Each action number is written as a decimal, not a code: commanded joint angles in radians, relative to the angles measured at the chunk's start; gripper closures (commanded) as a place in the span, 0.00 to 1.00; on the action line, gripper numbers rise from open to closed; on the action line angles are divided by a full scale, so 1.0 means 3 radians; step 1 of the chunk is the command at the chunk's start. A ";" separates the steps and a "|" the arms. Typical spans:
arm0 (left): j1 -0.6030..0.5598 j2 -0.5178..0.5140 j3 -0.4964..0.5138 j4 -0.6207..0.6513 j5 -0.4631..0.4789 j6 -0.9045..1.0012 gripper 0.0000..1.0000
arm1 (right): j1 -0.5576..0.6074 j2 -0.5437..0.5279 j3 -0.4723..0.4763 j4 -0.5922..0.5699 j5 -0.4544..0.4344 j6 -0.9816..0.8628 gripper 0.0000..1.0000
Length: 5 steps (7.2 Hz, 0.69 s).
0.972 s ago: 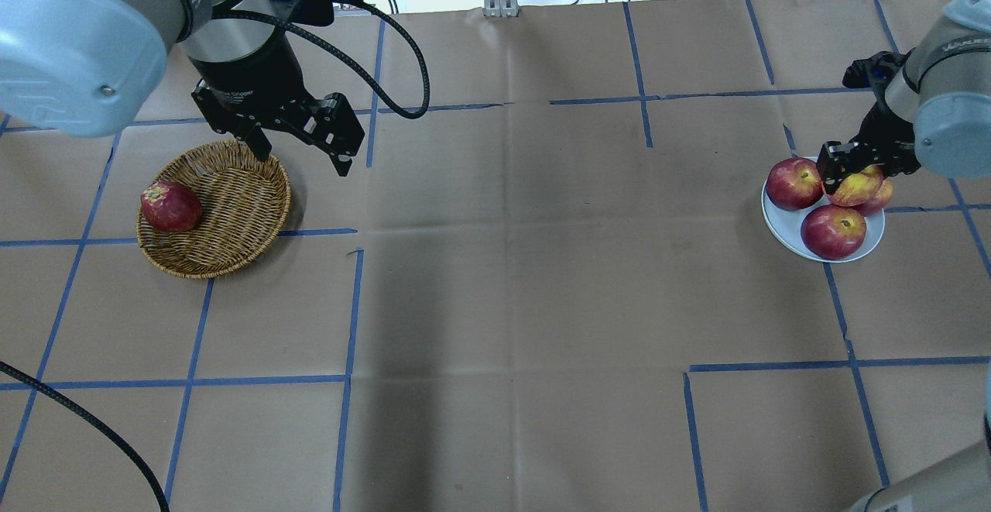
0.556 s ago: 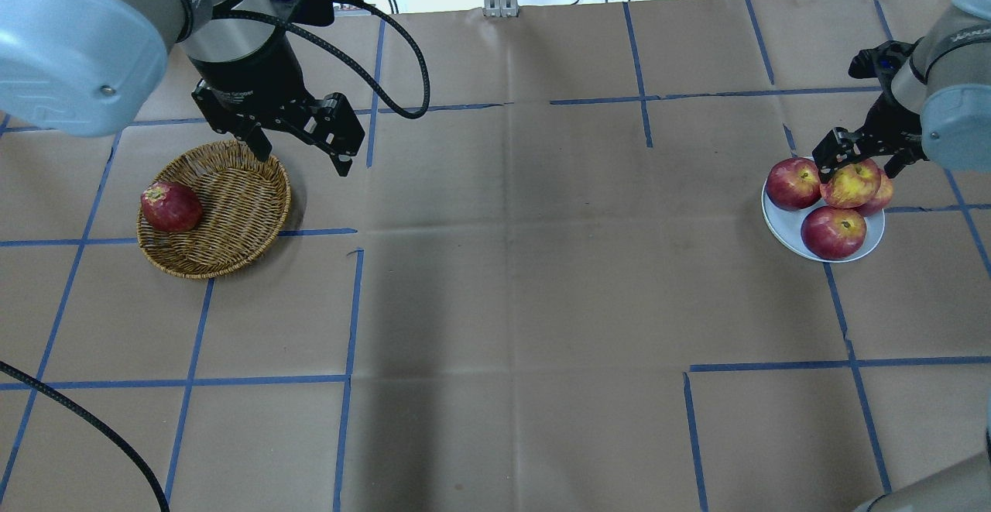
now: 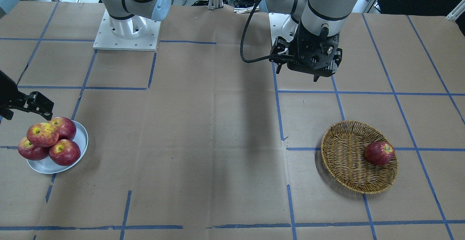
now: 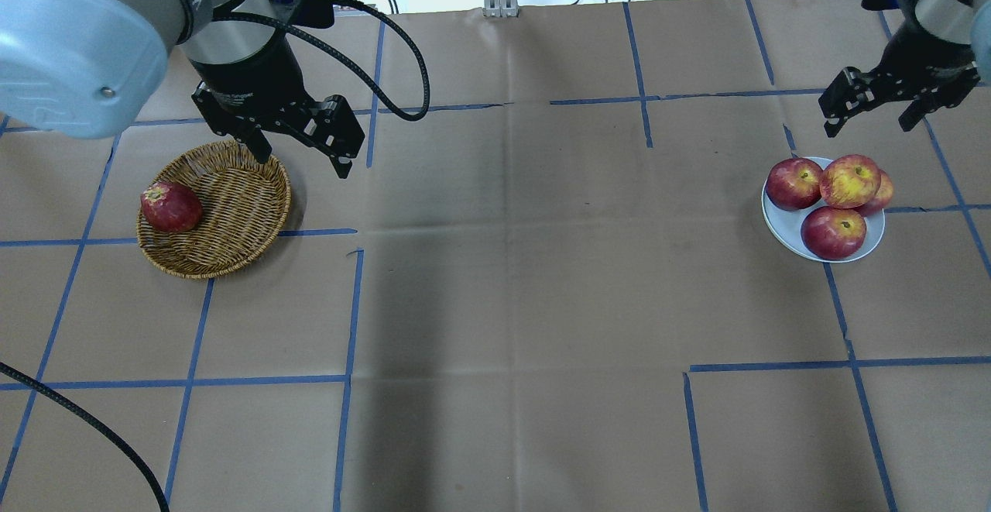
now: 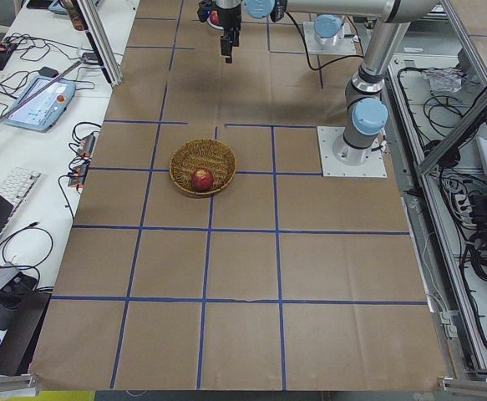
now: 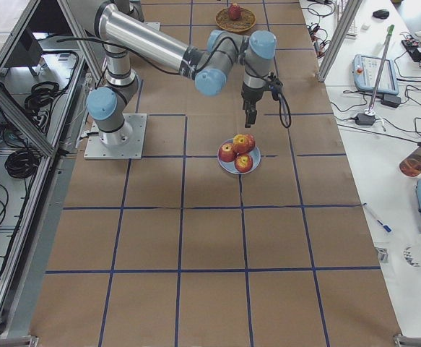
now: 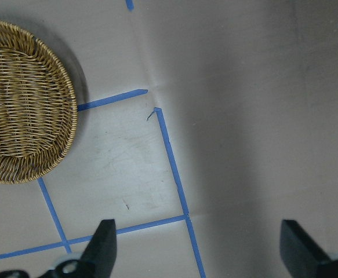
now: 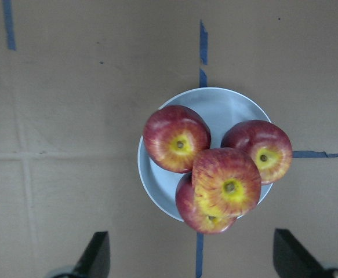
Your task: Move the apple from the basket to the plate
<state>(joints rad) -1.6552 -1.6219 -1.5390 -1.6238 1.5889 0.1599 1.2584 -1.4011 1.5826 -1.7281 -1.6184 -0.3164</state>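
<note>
1. On plate [image 4: 780, 235], atop three darker apples [image 4: 833, 231]: apple [image 4: 849, 181].
2. Raised over plate, spread wide, empty: right fingers [image 4: 840, 97].
3. Raised near basket [image 4: 236, 214] with one dark apple [image 4: 170, 206], spread, empty: left fingers [image 4: 336, 140].

plate [image 4: 776, 224]: packed, apple [image 4: 850, 181] stacked atop three red apples [image 4: 833, 231] | basket [image 4: 232, 202]: dark apple [image 4: 170, 207] at one rim, remaining bowl open

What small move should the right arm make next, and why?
Probably lift the right gripper clear of the plate. Its jaws stand open and empty above it, and the apple rests on top of three darker apples there, so the placement looks done.
</note>
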 commanded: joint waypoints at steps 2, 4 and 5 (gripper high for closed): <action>0.0000 0.0017 -0.0034 0.0008 0.0011 0.0075 0.01 | 0.0773 -0.0329 -0.0213 0.0432 0.0000 0.0923 0.00; -0.0005 0.0022 -0.0040 0.0008 0.0011 0.0086 0.01 | 0.1132 -0.0387 -0.0218 0.0417 0.0005 0.1314 0.00; -0.0005 0.0022 -0.0040 0.0008 0.0006 0.0081 0.01 | 0.1174 -0.0402 -0.0223 0.0432 0.0021 0.1326 0.00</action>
<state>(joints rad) -1.6565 -1.6156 -1.5503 -1.6214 1.5919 0.1837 1.5758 -1.5130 1.5178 -1.6017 -1.6162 0.0510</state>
